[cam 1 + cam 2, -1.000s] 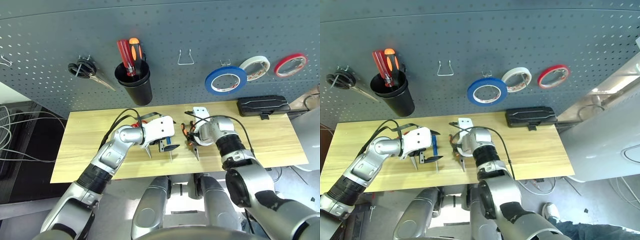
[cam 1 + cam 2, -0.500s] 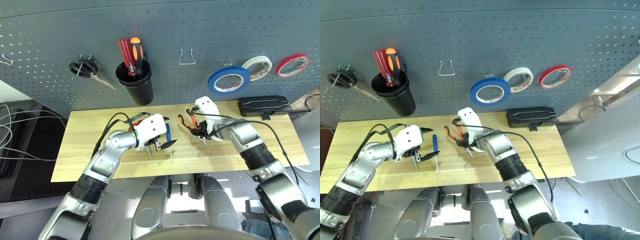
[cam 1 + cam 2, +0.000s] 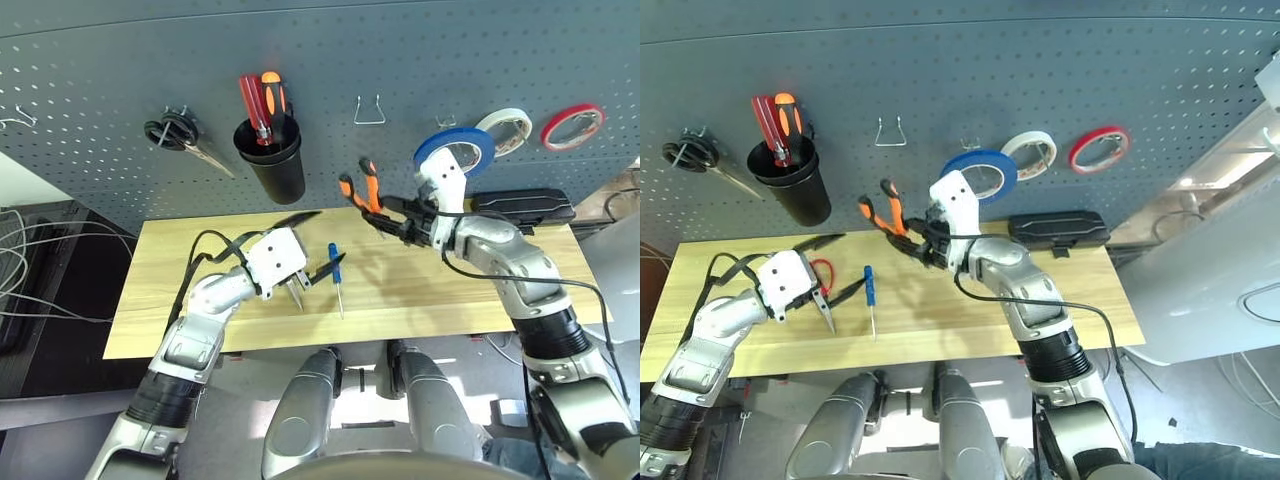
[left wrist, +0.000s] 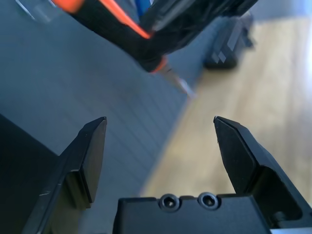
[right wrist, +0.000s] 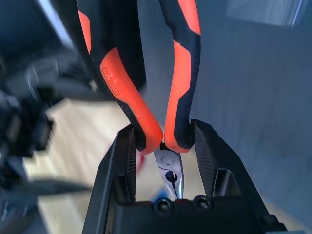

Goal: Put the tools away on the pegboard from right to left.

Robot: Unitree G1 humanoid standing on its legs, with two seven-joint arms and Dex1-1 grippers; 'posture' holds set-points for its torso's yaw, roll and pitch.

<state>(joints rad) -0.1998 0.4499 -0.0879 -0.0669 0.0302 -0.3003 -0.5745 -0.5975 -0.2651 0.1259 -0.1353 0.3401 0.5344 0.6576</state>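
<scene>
one wooden table below grey-blue pegboard

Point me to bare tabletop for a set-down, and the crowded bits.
Free: the table on the right, in front of the black case, and the far-left end beyond the left gripper. Crowded: mid-table, where the blue-handled screwdriver and red-handled scissors lie by that gripper.
</scene>
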